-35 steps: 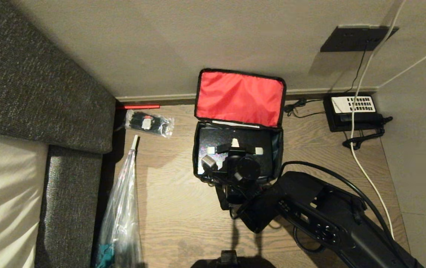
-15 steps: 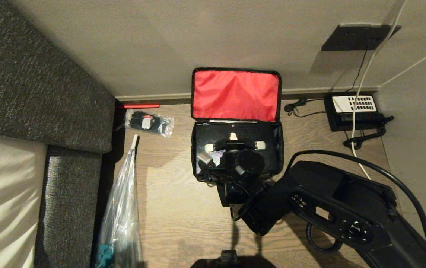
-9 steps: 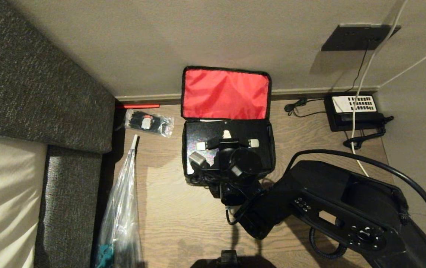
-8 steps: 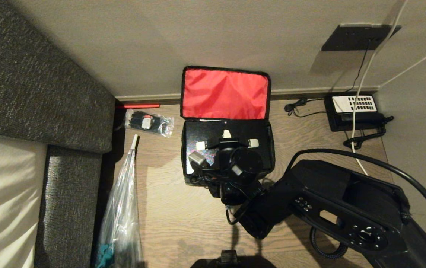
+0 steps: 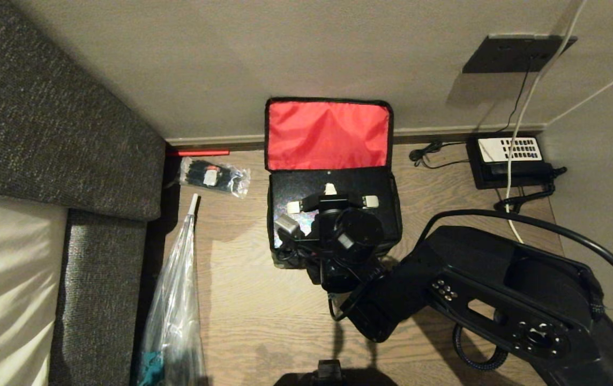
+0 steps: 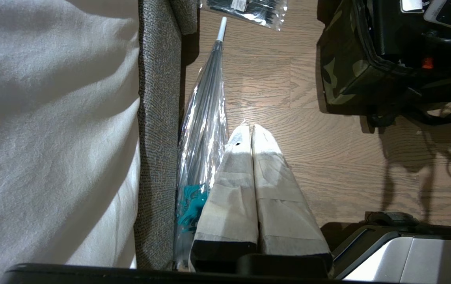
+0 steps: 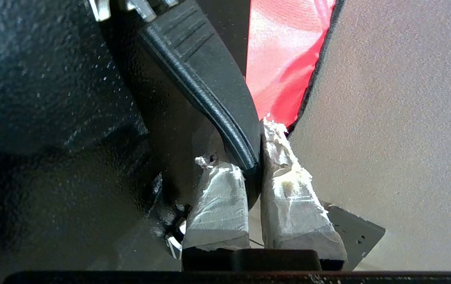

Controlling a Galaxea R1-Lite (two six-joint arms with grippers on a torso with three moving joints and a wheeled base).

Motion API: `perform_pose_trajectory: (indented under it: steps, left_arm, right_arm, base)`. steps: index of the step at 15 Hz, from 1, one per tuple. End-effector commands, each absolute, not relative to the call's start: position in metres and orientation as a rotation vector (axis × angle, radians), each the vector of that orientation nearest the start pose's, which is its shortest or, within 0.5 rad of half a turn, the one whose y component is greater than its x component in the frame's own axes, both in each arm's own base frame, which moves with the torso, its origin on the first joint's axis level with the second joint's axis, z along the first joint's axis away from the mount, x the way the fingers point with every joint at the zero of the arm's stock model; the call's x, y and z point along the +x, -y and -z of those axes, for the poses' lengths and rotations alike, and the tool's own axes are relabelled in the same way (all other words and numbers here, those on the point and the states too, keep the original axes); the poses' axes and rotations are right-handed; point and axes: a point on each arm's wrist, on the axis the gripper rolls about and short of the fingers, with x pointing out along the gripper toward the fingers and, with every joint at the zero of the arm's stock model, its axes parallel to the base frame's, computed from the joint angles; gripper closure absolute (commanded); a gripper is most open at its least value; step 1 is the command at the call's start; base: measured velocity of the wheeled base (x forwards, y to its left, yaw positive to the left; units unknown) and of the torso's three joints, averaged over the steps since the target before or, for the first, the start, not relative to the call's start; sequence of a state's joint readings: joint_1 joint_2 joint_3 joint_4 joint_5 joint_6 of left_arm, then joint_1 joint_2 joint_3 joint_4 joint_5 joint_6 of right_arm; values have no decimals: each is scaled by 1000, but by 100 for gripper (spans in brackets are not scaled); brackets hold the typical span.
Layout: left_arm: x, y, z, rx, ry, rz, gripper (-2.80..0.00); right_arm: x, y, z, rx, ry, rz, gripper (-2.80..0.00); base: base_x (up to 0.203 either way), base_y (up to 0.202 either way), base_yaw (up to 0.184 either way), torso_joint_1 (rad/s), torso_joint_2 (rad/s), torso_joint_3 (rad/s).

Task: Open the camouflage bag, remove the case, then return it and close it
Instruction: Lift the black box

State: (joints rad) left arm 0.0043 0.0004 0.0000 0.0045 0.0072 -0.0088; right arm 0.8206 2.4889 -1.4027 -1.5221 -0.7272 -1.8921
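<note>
The camouflage bag (image 5: 328, 134) stands open on the wooden floor against the wall, its red-lined lid leaning back. Its camouflage side (image 6: 340, 67) also shows in the left wrist view. The case (image 5: 293, 190), black and speckled, fills the bag's opening. My right gripper (image 5: 330, 197) reaches down onto it from the near side and is shut on the case's black handle (image 7: 205, 83), which runs between the taped fingers (image 7: 217, 197). My left gripper (image 6: 251, 128) hangs shut and empty over the floor, left of the bag.
A black telephone (image 5: 507, 161) with cords lies at the back right, under a black wall plate (image 5: 515, 53). A small clear packet (image 5: 214, 178) and a long clear plastic bag (image 5: 175, 300) lie left of the bag, along the grey sofa (image 5: 44, 134).
My right gripper has kept its hold on the handle. The case and the bag with it shifted left, then partway back right. My right arm has come up closer to the head camera.
</note>
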Motion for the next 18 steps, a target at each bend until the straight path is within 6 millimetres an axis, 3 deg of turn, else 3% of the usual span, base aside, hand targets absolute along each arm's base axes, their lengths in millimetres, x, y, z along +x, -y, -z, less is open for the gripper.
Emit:
perform_pose_trajectory:
  steps: [1,18]
  left_arm:
    - [-23,0,-74,-9,-8,-12,0]
    - [-23,0,-74,-10,-8,-12,0]
  right_arm:
    - [334,-334,-110,-1566,282,237,0]
    - [332,-331,-130,-1484,285,274,0]
  base:
    - [0,0,0,0,0,0]
    - [0,0,0,0,0,0]
